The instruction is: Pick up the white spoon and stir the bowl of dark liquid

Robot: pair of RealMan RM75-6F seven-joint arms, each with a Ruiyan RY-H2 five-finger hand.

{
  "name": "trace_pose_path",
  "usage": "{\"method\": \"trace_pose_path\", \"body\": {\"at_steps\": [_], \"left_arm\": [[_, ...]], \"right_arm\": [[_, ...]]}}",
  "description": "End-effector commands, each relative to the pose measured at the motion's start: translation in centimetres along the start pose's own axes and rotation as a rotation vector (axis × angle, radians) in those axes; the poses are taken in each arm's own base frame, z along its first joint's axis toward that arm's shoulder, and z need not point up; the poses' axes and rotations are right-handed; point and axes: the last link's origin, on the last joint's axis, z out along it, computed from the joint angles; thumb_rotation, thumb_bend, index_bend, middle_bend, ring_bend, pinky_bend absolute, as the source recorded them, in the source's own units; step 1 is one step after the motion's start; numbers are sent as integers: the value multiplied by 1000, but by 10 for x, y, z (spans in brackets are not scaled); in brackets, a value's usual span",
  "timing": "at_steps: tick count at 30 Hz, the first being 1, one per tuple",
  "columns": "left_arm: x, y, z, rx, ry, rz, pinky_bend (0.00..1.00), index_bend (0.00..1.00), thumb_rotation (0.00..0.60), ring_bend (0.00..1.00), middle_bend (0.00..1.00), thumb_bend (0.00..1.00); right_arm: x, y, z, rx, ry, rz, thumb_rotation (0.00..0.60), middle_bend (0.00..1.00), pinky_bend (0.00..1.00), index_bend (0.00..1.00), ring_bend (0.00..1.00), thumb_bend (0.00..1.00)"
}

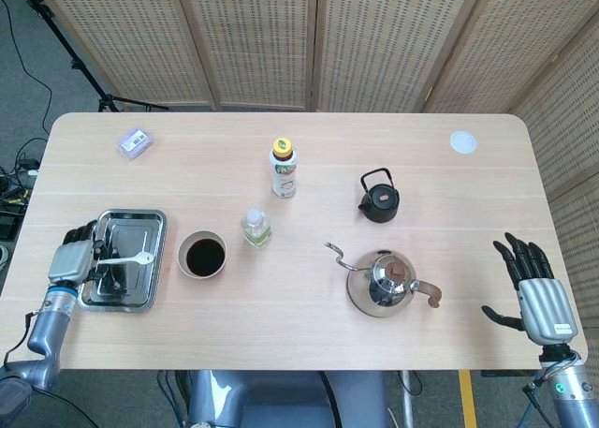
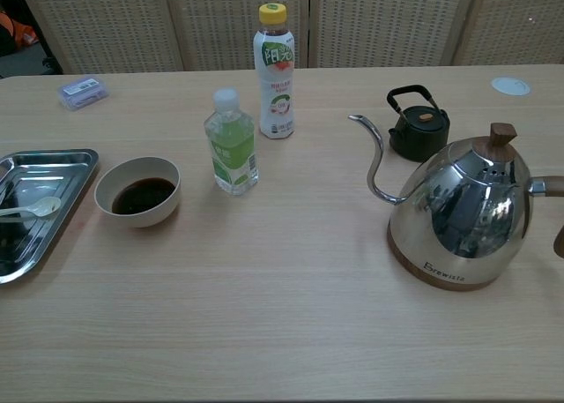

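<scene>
The white spoon (image 1: 131, 258) (image 2: 40, 208) lies across the metal tray (image 1: 131, 227) (image 2: 53, 165) at the table's left, its bowl end pointing right. My left hand (image 1: 73, 255) is over the tray's left edge, right at the end of the spoon's handle. Whether its fingers grip the handle cannot be made out, and the chest view cuts the hand off. The bowl of dark liquid (image 1: 202, 234) (image 2: 137, 216) stands just right of the tray. My right hand (image 1: 533, 283) hovers at the table's front right corner, fingers spread and holding nothing.
A green water bottle (image 1: 256, 228) (image 2: 232, 152) stands right of the bowl, with a yellow-capped bottle (image 1: 284, 169) (image 2: 274, 72) behind it. A steel kettle (image 1: 382, 283) (image 2: 463, 218) and a black teapot (image 1: 380, 201) (image 2: 418, 130) are right of centre. A purple box (image 1: 136, 144) lies at the back left.
</scene>
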Motion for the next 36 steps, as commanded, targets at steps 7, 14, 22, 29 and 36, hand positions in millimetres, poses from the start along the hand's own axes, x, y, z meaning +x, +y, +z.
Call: {"method": "trace_pose_path", "body": {"at_steps": [7, 14, 22, 29, 36], "left_arm": [[2, -1, -1, 0, 12, -5, 0, 613, 600, 0, 0, 392], [4, -2, -2, -3, 19, -5, 0, 613, 600, 0, 0, 403], [9, -1, -4, -15, 43, -11, 0, 613, 600, 0, 0, 403], [24, -4, -10, -30, 113, 12, 0, 613, 600, 0, 0, 402], [41, -14, -21, -32, 195, 135, 0, 613, 600, 0, 0, 402]], "right_arm": [[0, 0, 0, 1, 0, 1, 600, 0, 0, 68, 0, 0], [0, 0, -1, 1, -3, 2, 600, 0, 0, 68, 0, 0], [0, 0, -1, 2, -4, 4, 600, 0, 0, 68, 0, 0], [2, 0, -2, 3, -1, 8, 600, 0, 0, 68, 0, 0], [2, -1, -2, 7, 0, 12, 600, 0, 0, 68, 0, 0]]}}
